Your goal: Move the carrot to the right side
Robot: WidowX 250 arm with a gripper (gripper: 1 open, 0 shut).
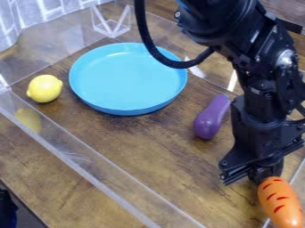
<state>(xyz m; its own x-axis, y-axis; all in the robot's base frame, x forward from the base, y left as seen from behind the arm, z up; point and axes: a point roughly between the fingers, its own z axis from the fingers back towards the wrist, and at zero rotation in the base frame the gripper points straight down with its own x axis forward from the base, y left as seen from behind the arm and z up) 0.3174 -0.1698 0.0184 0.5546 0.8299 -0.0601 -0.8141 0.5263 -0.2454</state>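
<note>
The orange carrot (281,204), with dark groove marks, lies on the wooden table at the bottom right corner, tip pointing toward the lower edge. Its top end sits under my black gripper (265,175), which points steeply down and is shut on the carrot's upper end. The green leafy top is hidden by the fingers.
A purple eggplant (212,117) lies just left of the arm. A blue plate (127,78) sits in the middle, and a yellow lemon-like toy (45,88) lies at its left. Clear plastic walls (71,151) border the table at the left and front.
</note>
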